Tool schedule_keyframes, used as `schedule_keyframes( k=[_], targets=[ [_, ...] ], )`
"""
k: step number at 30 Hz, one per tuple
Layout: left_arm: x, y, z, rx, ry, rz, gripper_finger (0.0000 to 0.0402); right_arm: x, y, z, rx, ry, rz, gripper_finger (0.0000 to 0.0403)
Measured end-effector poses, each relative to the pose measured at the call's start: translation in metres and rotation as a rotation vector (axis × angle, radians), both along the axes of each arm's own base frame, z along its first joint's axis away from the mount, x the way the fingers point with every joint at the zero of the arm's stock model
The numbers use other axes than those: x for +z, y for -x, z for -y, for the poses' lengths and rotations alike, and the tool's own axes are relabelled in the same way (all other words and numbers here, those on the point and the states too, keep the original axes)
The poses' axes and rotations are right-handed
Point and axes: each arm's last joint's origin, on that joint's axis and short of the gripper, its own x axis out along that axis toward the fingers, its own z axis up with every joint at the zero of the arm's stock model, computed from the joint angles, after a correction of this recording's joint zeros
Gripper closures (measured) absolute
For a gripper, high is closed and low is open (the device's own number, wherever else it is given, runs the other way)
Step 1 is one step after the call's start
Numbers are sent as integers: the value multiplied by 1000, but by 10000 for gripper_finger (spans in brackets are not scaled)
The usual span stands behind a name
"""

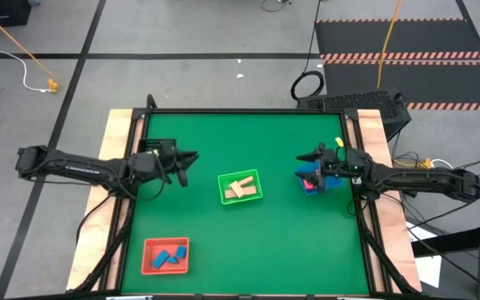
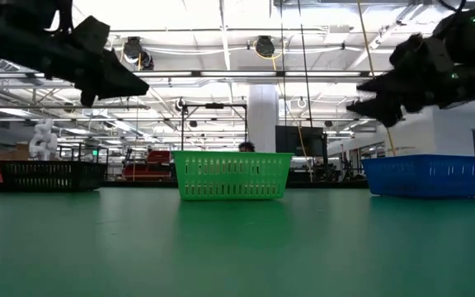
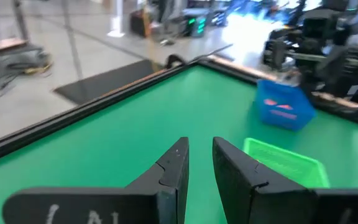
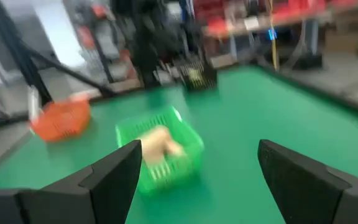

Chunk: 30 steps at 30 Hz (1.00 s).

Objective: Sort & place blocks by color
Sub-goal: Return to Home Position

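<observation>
The green table [image 1: 290,242] fills the middle of the high view, with wooden strips along its left and right edges. The left arm [image 1: 73,165] reaches in from the left edge and the right arm [image 1: 423,179] from the right, both at about the same depth across the table.

Four trays sit on the table. The green tray [image 1: 221,190] is near the centre, between the two arms. The blue tray [image 1: 300,175] stands on the right side, partly under the right arm's wrist. The red tray [image 1: 147,257] lies at the near left corner, well apart from the others. The black tray [image 2: 52,175] is on the left, mostly hidden under the left arm from above; what it holds cannot be seen.

The left claw [image 3: 199,146] hangs above the table just inward of the black tray, pointing toward the green tray; it is only barely released, with a narrow gap between its fingers, and grips nothing. The right claw [image 4: 199,148] hangs above the blue tray's inner edge, also facing the green tray, spread wide and empty. The low view shows both raised well clear of the table.

The cream blocks [image 1: 240,188] lie in the green tray, the blue blocks [image 1: 169,257] in the red tray, and the red blocks [image 1: 310,185] in the blue tray
</observation>
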Motion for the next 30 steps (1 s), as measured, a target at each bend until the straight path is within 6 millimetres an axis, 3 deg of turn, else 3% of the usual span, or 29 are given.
schedule_keyframes(
  k=[16, 30],
  targets=[
    [-50, 20, 7, -63, 10, 2, 330, 6, 0, 0, 3, 52, 52, 92],
    [-66, 26, 6, -43, 68, -75, 330, 4, 0, 0, 3, 48, 38, 92]
  ],
)
